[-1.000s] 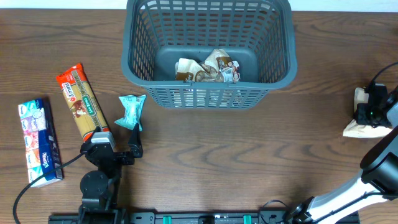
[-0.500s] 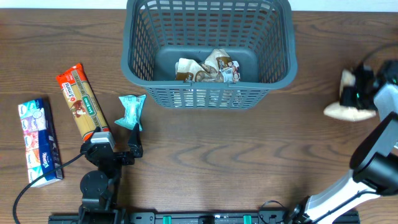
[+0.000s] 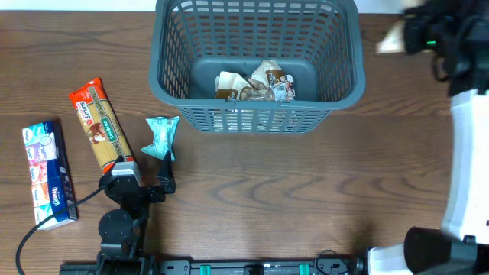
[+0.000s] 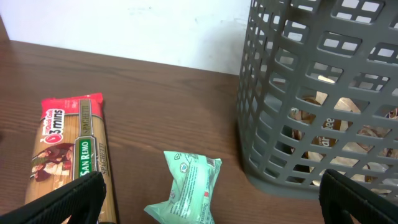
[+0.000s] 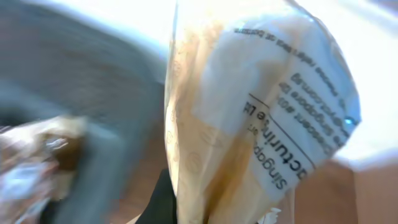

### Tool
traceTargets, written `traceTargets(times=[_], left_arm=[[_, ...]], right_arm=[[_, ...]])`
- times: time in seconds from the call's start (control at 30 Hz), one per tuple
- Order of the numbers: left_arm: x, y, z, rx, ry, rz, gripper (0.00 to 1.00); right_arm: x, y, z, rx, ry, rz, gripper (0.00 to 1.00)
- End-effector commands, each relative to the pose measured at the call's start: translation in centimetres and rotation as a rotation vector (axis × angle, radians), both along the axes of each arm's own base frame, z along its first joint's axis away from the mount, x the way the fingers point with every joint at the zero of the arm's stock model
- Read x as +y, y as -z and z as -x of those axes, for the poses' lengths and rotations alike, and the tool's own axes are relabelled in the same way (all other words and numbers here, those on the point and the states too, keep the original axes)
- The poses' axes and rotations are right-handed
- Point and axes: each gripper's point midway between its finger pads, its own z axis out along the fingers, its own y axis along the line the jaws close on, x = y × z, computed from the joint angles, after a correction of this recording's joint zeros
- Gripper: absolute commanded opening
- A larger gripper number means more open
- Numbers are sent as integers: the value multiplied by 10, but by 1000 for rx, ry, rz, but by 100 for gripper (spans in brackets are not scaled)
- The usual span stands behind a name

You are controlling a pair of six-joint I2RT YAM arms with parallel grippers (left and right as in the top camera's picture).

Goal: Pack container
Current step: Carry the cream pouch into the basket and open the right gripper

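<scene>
Right gripper (image 3: 416, 34) has swung from the table's 3 o'clock edge up to 1 o'clock, jaws pinching a pale packet (image 3: 390, 40) just beside the basket (image 3: 256, 118) rim. Basket sits at 12 o'clock, wrappers (image 3: 256, 82) already inside. Likely next step: carry over the rim, then release. Unchanged: left gripper (image 3: 142, 182) at 7 o'clock, jaws spread; pasta (image 3: 101, 126) and teal packet (image 3: 162, 136) unmoved.

"SAN REMO", "3 mins" on pasta packet (image 4: 68, 163)
</scene>
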Motion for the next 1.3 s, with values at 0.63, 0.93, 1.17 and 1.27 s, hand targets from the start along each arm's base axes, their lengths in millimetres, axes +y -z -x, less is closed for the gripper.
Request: traceTargets(times=[0.63, 0.93, 1.17, 1.27], left_arm=[[5, 19, 1, 57, -28, -6, 99], [5, 19, 1, 57, -28, -6, 99], [5, 19, 1, 57, -28, -5, 99], [5, 19, 1, 57, -28, -5, 99]], right_arm=[[208, 188, 71, 516, -951, 163, 17], [211, 181, 63, 513, -921, 119, 33], [180, 51, 23, 204, -701, 37, 40], [139, 3, 9, 107, -511, 10, 63]])
